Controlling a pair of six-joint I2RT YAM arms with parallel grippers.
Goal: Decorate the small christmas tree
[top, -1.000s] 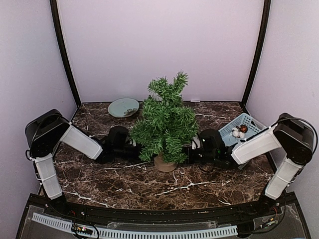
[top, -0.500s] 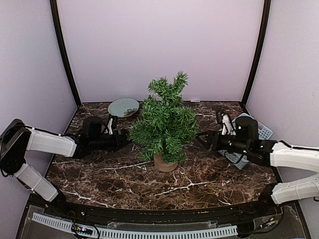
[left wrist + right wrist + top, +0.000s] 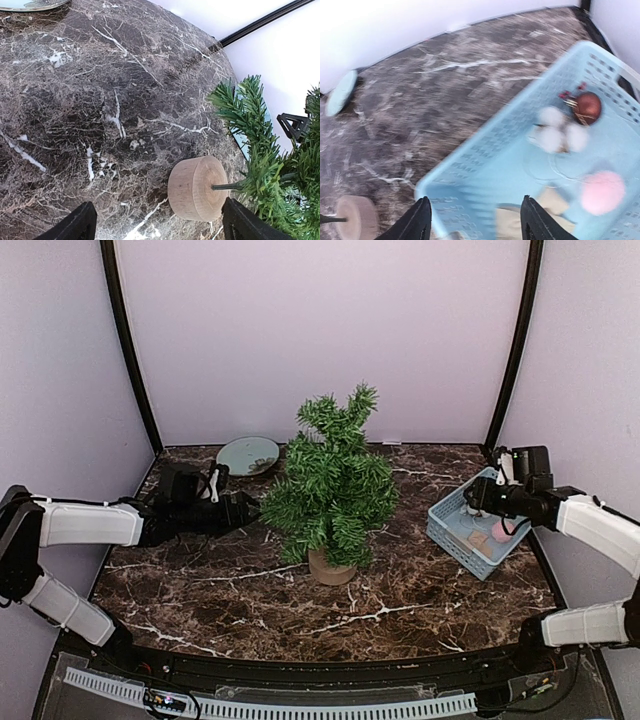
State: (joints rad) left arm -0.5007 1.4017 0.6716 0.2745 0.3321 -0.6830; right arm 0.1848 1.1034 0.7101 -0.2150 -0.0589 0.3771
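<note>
Green tree [image 3: 335, 480] — beside left fingers [image 3: 75, 226], untouched

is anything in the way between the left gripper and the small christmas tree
Nothing visible does. The left gripper, its fingers open, faces the small christmas tree with only bare marble table between it and the stump base. The tree's own branches hang just to one side.

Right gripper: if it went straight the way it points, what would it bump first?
Probably the light blue plastic basket. The right gripper points over its near wall and down inside it. Depth is hard to judge.
</note>
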